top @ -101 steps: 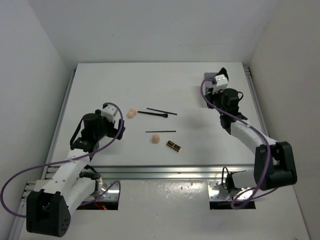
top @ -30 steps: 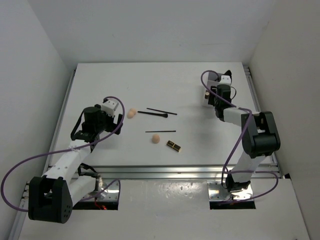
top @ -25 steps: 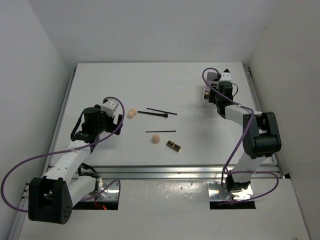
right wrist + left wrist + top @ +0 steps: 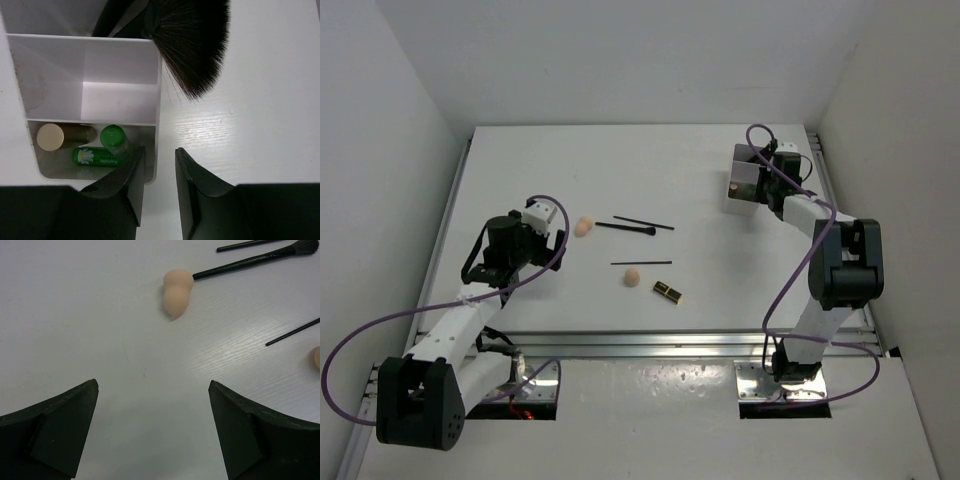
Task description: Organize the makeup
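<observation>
On the table lie a peach sponge (image 4: 584,226) (image 4: 177,290), a fluffy-headed brush (image 4: 625,228) (image 4: 250,260), two thin pencils (image 4: 642,222) (image 4: 640,263), a second sponge (image 4: 632,277) and a black-gold lipstick (image 4: 668,291). My left gripper (image 4: 555,240) (image 4: 152,385) hangs open and empty, just short of the first sponge. The box (image 4: 732,190) (image 4: 120,45) holds two green tubes (image 4: 100,156) (image 4: 113,136) and a copper tube (image 4: 65,136) in one compartment. A black brush (image 4: 192,50) leans out over its wall. My right gripper (image 4: 763,178) (image 4: 160,149) is open by a narrow gap, straddling the box's side wall.
The box stands at the back right, close to the table's right rail (image 4: 825,200). White walls (image 4: 380,150) close in the table on the left, back and right.
My right arm has folded back to the right of the box and its jaws have widened slightly. The left arm and the loose items have stayed put.
</observation>
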Motion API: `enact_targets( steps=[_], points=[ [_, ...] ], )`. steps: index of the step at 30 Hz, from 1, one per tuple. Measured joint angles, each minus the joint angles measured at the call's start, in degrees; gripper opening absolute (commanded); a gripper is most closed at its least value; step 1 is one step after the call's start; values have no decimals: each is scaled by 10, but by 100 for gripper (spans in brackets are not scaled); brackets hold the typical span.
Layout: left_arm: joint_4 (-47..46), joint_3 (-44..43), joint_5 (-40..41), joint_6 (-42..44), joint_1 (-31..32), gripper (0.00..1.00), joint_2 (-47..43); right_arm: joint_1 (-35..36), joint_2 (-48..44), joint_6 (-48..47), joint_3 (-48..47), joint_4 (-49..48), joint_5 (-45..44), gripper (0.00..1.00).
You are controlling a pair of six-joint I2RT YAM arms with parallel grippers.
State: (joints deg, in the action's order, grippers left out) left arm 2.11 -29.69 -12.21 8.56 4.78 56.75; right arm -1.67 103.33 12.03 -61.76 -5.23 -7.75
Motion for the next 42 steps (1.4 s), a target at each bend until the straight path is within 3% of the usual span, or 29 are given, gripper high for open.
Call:
enact_targets(
  steps=[7,11,12,15,27,28,31,34,38,42],
  points=[
    [0,0,0,0,0,99,0,-4,4,-2,0,2,3,31],
    [0,0,0,0,0,99,0,-6,33,-3,-12,5,20,20],
    [0,0,0,0,0,99,0,-6,42,-5,-16,5,24,11],
    [0,0,0,0,0,99,0,-8,55,-11,-28,8,31,0],
    [1,0,0,0,0,99,0,-15,64,-50,-52,33,47,0],
    [1,0,0,0,0,99,0,-16,64,-49,-52,34,48,2],
    [1,0,0,0,0,99,0,-16,64,-40,-52,37,52,22],
    [1,0,0,0,0,99,0,-16,63,-36,-52,36,53,26],
    [1,0,0,5,0,99,0,-16,46,-36,-44,40,49,43],
    [9,0,0,19,0,99,0,-16,8,-45,-37,40,49,53]
  ],
)
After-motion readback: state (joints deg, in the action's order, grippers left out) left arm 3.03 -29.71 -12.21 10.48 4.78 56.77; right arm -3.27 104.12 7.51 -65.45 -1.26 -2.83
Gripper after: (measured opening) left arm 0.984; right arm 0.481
